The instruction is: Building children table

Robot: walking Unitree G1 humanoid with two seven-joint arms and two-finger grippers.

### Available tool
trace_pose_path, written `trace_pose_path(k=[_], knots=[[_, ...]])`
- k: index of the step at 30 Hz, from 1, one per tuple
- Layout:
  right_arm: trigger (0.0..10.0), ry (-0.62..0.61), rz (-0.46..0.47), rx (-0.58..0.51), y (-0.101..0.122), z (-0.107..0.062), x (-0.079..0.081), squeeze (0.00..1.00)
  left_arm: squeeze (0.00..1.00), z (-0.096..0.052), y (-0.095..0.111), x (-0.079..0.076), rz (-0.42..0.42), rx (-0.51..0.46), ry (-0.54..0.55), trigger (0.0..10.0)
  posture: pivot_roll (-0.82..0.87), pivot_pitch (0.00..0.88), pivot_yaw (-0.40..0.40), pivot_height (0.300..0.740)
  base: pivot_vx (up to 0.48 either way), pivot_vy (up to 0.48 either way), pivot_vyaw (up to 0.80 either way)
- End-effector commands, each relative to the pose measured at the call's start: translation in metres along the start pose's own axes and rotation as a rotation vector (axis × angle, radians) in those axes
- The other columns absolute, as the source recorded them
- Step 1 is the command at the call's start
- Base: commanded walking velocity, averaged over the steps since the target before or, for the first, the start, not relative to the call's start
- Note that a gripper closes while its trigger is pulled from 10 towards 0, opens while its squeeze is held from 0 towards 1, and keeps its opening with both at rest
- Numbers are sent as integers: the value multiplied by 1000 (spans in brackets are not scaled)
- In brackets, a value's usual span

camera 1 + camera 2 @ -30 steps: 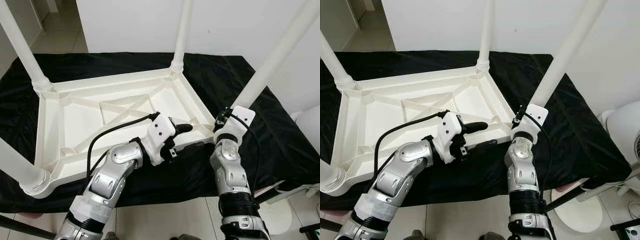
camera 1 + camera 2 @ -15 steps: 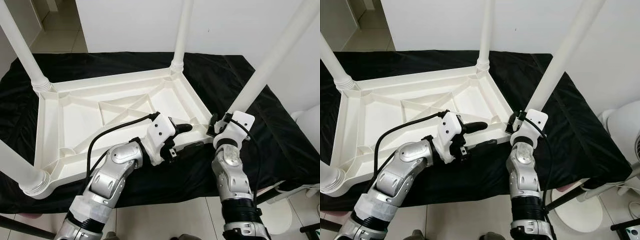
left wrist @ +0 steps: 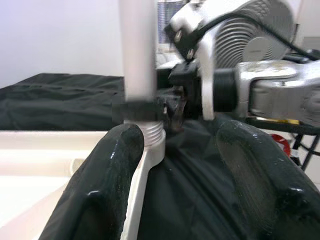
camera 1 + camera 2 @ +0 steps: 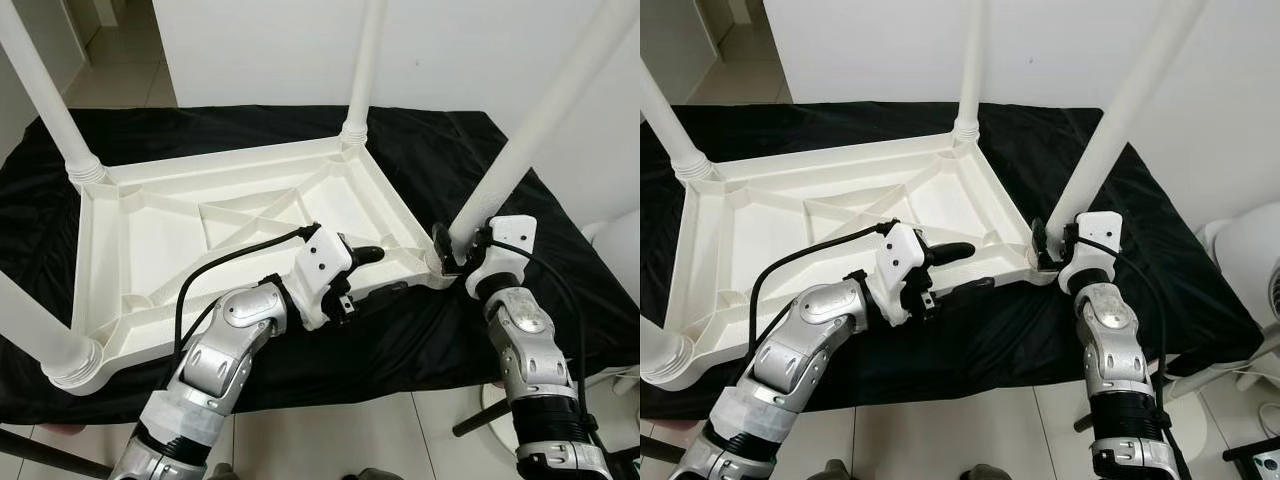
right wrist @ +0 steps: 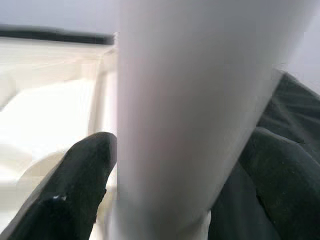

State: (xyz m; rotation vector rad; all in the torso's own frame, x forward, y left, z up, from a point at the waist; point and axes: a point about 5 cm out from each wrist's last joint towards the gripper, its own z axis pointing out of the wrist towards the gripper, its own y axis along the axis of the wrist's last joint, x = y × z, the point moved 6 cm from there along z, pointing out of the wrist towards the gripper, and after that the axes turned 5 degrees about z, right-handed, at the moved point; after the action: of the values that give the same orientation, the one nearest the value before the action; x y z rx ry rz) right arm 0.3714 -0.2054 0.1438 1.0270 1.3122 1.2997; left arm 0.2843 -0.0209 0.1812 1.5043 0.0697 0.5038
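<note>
Left eye view: one white plastic children's table [image 4: 240,225] lies upside down on a surface covered with a black cloth [image 4: 560,280], its ribbed underside facing up. Four round white plastic legs can be counted, one at each corner: a far left leg [image 4: 45,95], a far right leg [image 4: 362,60], a near left leg [image 4: 30,335] and a near right leg [image 4: 545,110] that leans away to the right as it rises.

Two silver arms reach in. The right gripper [image 4: 452,243] sits at the base of the near right leg, just above the threaded collar at the table's corner; in the right wrist view its two black fingers [image 5: 85,185] stand on either side of the white leg [image 5: 192,115] and are open around it, not gripping it. The left gripper [image 4: 375,272] hovers at the table's near long rim, a little to the left of that corner. Its black fingers [image 3: 112,185] are spread wide with nothing between them, one above the rim [image 3: 137,185] and one over the black cloth.

White wall rises behind the surface, and pale floor tiles show in front of it. No writing or brand can be read on anything.
</note>
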Motion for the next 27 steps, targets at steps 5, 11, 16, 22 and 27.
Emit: trace_pose_path(k=[5,11,16,22,27], knots=[[10000,174,-66,21,2,7,3,0,0,4,0,4,7,6,30,10000,2,0,-21,740,0,0,0],[10000,336,-93,66,-2,13,13,0,0,4,2,6,10,3,41,10000,9,0,-23,740,0,0,0],[9059,394,-100,102,-8,15,15,0,0,4,2,6,10,2,44,10000,11,0,-24,740,0,0,0],[0,416,-63,146,-17,14,13,0,0,4,3,7,9,0,47,10000,14,0,-30,740,0,0,0],[0,410,-17,172,-26,11,10,0,0,3,3,7,6,1,50,10000,11,0,-28,740,0,0,0]])
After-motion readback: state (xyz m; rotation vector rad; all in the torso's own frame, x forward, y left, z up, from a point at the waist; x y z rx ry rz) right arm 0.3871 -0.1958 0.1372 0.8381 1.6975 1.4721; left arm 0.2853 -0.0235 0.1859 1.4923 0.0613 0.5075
